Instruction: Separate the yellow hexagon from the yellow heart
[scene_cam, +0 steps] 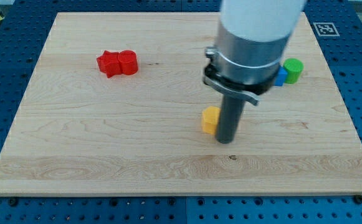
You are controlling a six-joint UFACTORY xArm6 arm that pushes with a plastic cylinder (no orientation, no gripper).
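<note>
One yellow block point(210, 119) lies near the board's middle; its shape is partly hidden by the rod, so I cannot tell if it is the hexagon or the heart. No second yellow block shows; it may be hidden behind the rod or the arm. My tip point(226, 140) rests on the board just right of this yellow block, touching or nearly touching it.
Two red blocks point(117, 63) sit together at the upper left. A green cylinder point(293, 70) and a blue block point(281, 76) sit at the upper right, partly behind the arm's body point(249, 43). The wooden board point(106, 143) lies on a blue pegboard.
</note>
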